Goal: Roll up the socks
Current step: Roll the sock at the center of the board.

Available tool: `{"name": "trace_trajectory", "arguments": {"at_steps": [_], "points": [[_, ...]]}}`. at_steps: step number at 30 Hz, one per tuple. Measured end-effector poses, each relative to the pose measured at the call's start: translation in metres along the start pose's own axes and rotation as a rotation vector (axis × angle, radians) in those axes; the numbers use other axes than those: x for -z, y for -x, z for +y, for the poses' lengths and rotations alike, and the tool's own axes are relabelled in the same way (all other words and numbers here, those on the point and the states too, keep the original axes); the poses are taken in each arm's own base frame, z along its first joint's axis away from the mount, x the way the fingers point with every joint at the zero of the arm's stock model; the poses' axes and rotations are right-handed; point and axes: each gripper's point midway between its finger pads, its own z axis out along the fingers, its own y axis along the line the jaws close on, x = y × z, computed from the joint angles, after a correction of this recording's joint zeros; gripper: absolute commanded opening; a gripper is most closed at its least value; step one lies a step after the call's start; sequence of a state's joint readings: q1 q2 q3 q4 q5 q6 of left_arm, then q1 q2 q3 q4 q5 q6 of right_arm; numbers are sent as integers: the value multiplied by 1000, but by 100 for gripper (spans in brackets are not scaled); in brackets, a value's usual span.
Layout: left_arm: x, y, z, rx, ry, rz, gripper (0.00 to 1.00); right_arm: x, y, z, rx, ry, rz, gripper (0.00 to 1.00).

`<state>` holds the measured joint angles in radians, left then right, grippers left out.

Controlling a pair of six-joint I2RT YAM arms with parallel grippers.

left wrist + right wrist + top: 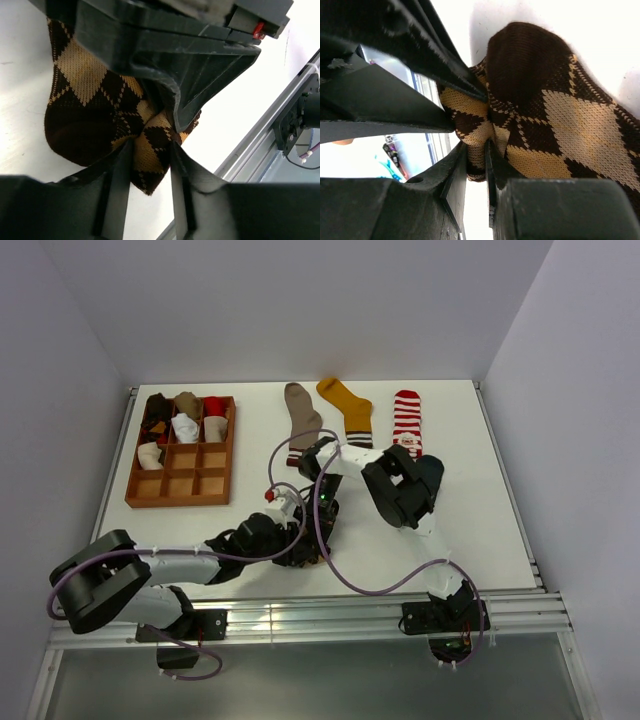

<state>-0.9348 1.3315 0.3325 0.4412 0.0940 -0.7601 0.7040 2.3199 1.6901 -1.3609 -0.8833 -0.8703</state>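
Left wrist view showed the left gripper (150, 155) closing on a bunched fold of the brown argyle sock (85, 100), one dark finger (116, 185) on each side of the fold. The rest of the sock spread over the white table (20, 45) toward 10 and 11 o'clock from the fingertips. The right gripper (476, 150) reached into that view from 12 o'clock and bit the same bunch just above the left fingers. In the right wrist view its jaws stood nearly together, pinching a narrow pleat of the knit. The dark toe rose at 12 o'clock, the diamond pattern ran off toward 3 o'clock, and the left gripper's fingers came in from 10 o'clock to touch the fabric. From the top external camera both wrists met near the table's middle and hid the sock beneath them. Beyond them, a taupe sock (300, 420), a mustard sock (348, 410) and a red-and-white striped sock (406, 420) lay flat between 12 and 1 o'clock. A wooden grid tray (178, 503) sat at 10 o'clock with bundled socks in its far compartments.
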Motion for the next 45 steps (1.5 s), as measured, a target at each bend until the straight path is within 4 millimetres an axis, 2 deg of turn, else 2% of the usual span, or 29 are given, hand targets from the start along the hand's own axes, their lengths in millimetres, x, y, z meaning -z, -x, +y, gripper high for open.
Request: {"name": "trace_trajectory", "arguments": {"at_steps": [3,7,11,13,16,21,23,28,31,35,38,45], "points": [[-3,-2,-1,4,-5,16,22,0,0,-2,-20,-5,0,26],[-8,-3,-5,26,-6,43,1,-1,-3,-6,-58,-34,2,46],[-17,-3,-10,79,8,81,0,3,-7,-4,-81,-86,-42,56],[-21,0,-14,103,15,90,0,11,-9,-6,-89,-142,-64,56],[-30,1,-18,155,29,116,0,31,2,-18,-48,-225,-132,56],[-35,8,-18,224,54,111,0,54,0,-35,-74,-305,-196,57],[-35,6,-18,238,58,123,0,66,-3,-40,-98,-326,-240,57],[-38,1,-22,266,61,167,0,116,-5,-50,-111,-427,-391,56],[-40,-1,-24,290,62,194,0,133,-9,-51,-110,-479,-441,56],[-43,-2,-25,337,66,241,0,134,-21,-46,-97,-524,-462,54],[-44,-1,-24,375,68,282,0,132,-32,-35,-59,-560,-474,54],[-44,2,-16,507,60,426,0,137,-48,5,213,-721,-527,57]]}}
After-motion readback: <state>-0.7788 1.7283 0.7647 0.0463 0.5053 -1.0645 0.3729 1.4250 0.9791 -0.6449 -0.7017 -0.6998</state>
